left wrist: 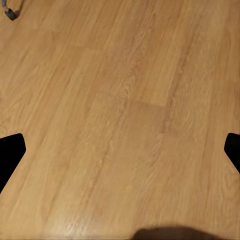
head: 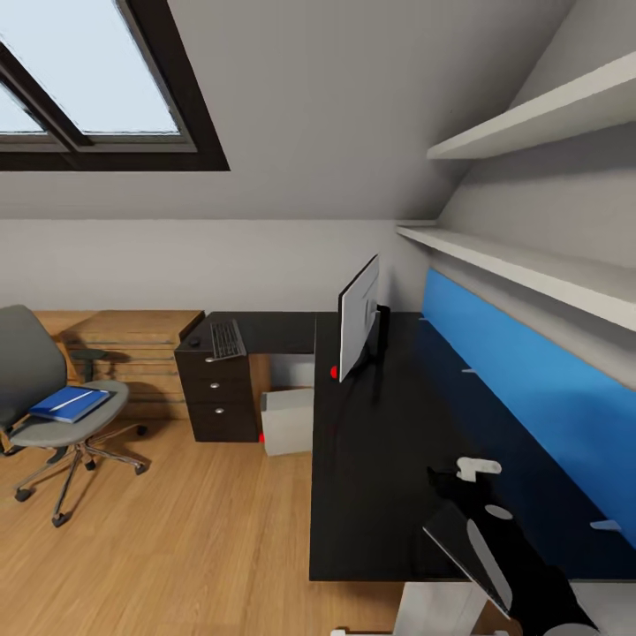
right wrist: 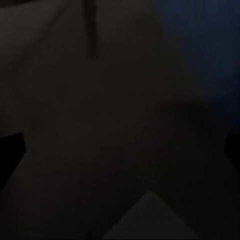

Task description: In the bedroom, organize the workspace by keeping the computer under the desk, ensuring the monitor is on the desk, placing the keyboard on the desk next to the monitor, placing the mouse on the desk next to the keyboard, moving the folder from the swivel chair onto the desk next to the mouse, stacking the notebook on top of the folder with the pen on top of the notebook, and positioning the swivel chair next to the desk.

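Observation:
The monitor [head: 358, 327] stands edge-on on the black desk [head: 371, 495]. The keyboard [head: 226, 339] and the mouse [head: 193, 341] lie on the desk's far wing, above the drawer unit [head: 216, 397]. Under the desk stands the grey computer [head: 287, 421]. At the left, the swivel chair [head: 35, 389] carries the blue folder [head: 69, 404], which has a thin pale streak on it. The notebook and pen I cannot make out. My right arm [head: 521, 574] reaches over the desk's near end, and the right gripper [right wrist: 120, 150] is open above the dark top. The left gripper [left wrist: 120, 150] hangs open over the wood floor.
A light wooden dresser [head: 132, 340] stands against the wall behind the chair. A blue wall panel [head: 530, 389] and two white shelves [head: 530, 265] run along the desk's right side. Open wood floor [head: 203, 530] lies between chair and desk. A chair caster [left wrist: 10, 12] is near the left gripper.

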Motion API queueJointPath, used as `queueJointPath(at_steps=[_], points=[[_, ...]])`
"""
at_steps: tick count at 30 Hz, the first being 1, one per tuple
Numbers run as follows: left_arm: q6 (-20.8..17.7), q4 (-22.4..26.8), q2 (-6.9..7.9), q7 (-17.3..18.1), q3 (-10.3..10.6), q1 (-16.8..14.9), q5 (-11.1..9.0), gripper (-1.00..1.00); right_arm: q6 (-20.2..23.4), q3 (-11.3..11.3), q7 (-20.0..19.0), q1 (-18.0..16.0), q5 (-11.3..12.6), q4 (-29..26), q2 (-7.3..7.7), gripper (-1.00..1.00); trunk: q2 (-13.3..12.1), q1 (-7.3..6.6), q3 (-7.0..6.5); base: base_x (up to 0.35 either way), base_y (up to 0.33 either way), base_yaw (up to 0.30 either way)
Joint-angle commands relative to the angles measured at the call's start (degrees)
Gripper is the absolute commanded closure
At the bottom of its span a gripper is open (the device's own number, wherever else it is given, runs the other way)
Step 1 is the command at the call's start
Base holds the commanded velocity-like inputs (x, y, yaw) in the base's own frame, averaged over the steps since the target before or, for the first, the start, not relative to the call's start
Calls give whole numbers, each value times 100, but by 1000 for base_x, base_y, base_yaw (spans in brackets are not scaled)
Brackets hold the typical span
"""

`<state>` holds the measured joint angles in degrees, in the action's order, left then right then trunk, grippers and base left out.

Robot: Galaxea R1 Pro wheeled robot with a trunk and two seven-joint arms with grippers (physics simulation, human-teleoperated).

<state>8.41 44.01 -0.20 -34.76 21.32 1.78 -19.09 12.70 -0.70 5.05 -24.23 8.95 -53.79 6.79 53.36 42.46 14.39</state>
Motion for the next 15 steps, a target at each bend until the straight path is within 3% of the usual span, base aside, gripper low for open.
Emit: queueJointPath(at_steps=[1, 2, 6, 10, 12, 15], points=[[38, 4, 4, -22, 22, -2, -61, -100, 175, -10, 35, 138, 61, -274, 0, -100, 4, 2, 6, 0, 0, 0], [38, 4, 3, -22, 25, -2, -61, -100, 420, -9, 40, 333, 73, -670, -6, -100, 4, 2, 6, 0, 0, 0], [42, 3, 9, -23, 24, -2, -60, -100, 904, -9, 46, 639, 178, -1416, -22, -100, 4, 2, 6, 0, 0, 0], [44, 3, 10, -23, 21, -2, -60, -100, 1061, -9, 48, 720, 335, -1609, -31, -100, 4, 2, 6, 0, 0, 0], [135, 2, 11, -22, 14, -2, -60, -100, 1242, -2, 48, 769, 677, -1727, -30, -100, 4, 2, 6, -83, 0, 0], [160, 2, 12, -22, 13, -2, -60, -100, 1281, 2, 48, 774, 763, -1748, -32, -100, 4, 2, 6, -225, 0, 0]])
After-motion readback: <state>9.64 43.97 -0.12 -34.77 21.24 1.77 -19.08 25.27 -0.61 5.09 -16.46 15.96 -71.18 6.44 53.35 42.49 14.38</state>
